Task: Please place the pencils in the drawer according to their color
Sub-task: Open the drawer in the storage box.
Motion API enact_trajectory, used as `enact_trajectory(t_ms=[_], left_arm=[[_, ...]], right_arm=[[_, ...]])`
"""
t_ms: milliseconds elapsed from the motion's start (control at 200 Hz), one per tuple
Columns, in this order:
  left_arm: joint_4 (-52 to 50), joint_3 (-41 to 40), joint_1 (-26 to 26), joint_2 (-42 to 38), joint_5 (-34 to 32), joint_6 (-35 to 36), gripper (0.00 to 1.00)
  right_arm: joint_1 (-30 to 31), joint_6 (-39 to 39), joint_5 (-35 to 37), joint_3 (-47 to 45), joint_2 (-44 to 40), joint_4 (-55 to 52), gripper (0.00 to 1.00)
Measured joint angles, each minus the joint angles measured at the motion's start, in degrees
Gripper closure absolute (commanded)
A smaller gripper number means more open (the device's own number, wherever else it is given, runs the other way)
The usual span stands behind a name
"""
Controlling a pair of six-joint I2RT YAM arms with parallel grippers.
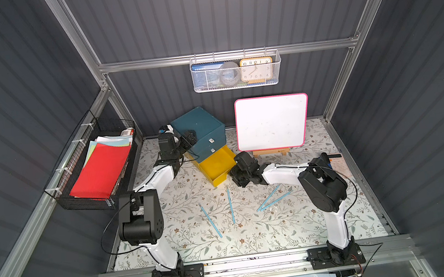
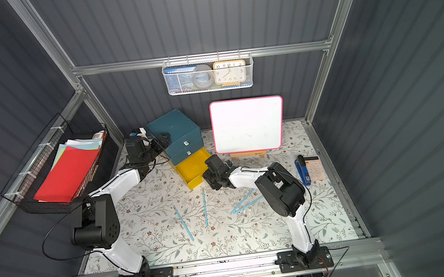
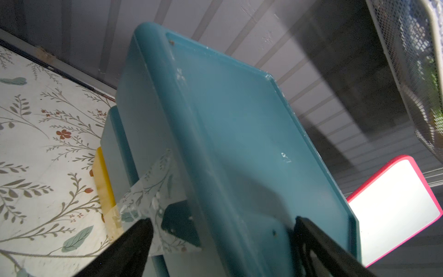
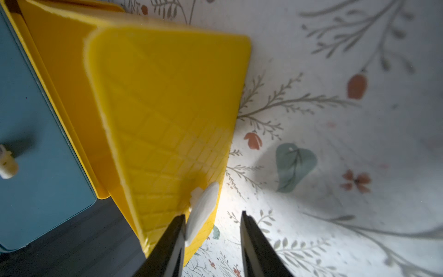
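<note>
Listing left to right: left gripper [image 1: 190, 138], jaws wide astride teal cabinet [image 1: 202, 124]; clamped or not, I cannot tell. Yellow drawer [image 1: 215, 164] out; right gripper [image 4: 213, 215] half-open, empty, at its white knob [image 4: 203, 208]. Four light blue pencils [image 1: 230, 205] loose on mat [image 1: 295, 235], near right gripper, toward the bases. I judge them light, stiff and roll-prone; pinch mid-shaft.

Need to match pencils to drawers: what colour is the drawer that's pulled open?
Yellow. The open drawer shows best in the right wrist view.

There are four thin light-blue pencils [image 1: 210, 220] [image 1: 231, 206] [image 1: 268, 197] [image 1: 275, 201], one teal plastic cabinet [image 1: 199, 124], one yellow plastic drawer [image 1: 216, 163], one pink-framed whiteboard [image 1: 271, 122] and two wire baskets [image 1: 235, 87] [image 1: 87, 205].
</note>
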Motion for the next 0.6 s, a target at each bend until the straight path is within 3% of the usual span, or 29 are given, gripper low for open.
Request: enact_trajectory(t_ms=[250, 600], left_arm=[[0.04, -0.04, 0.0, 0.0, 0.13, 0.0, 0.03], [0.07, -0.09, 0.0, -0.02, 0.17, 0.0, 0.03]], right_arm=[[-0.13, -4.0, -0.37, 0.04, -0.31, -0.63, 0.55], [-0.11, -18.47, -1.4, 2.89, -6.49, -10.21, 0.5]])
